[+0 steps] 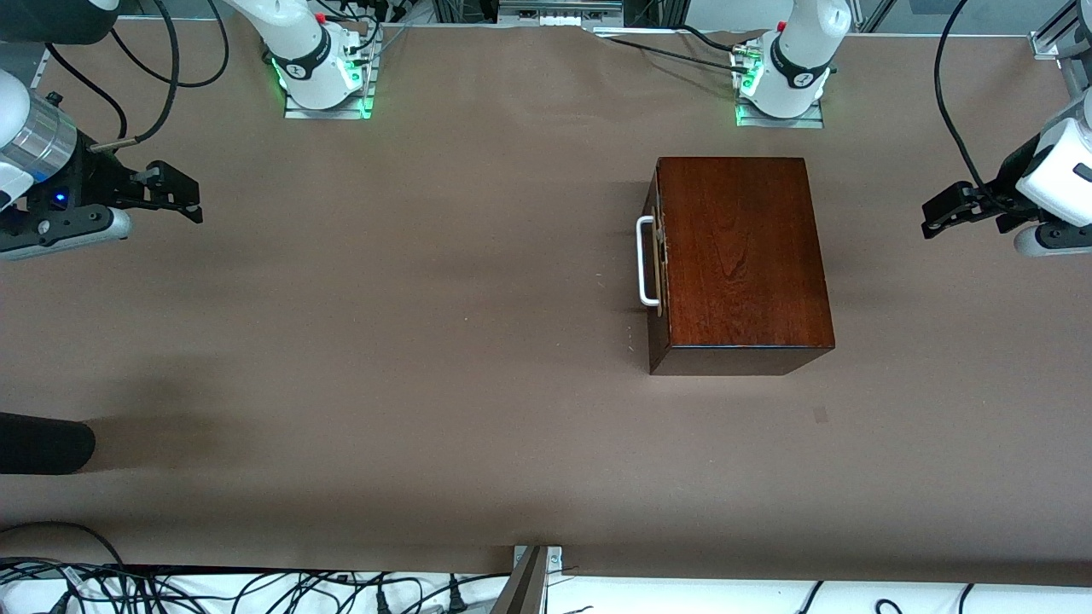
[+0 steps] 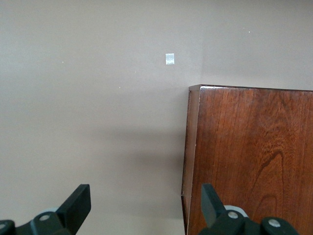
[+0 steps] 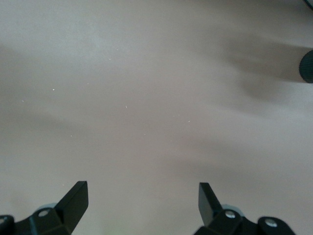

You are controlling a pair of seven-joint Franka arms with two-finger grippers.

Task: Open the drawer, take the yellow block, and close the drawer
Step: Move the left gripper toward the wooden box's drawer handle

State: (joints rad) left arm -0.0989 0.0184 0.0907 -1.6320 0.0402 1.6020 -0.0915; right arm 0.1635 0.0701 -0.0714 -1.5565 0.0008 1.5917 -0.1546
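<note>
The glossy mahogany box (image 1: 742, 256) stands on the table toward the left arm's end. Its drawer is shut; the dark front with the white loop handle (image 1: 646, 260) faces the right arm's end. The yellow block is hidden. My left gripper (image 1: 938, 215) is open and empty, up in the air over the table's left-arm end, apart from the box. In the left wrist view the box's top (image 2: 254, 156) shows past the open left gripper (image 2: 145, 203). My right gripper (image 1: 183, 200) is open and empty over bare table at the right arm's end; the right wrist view (image 3: 143, 200) shows table and the dark cylinder's end at its right edge.
The brown table cover (image 1: 426, 341) spreads around the box. A dark cylinder end (image 1: 43, 443) juts in at the right arm's end, nearer the front camera. A small pale patch (image 1: 820, 415) lies on the cover near the box. Cables hang along the front edge.
</note>
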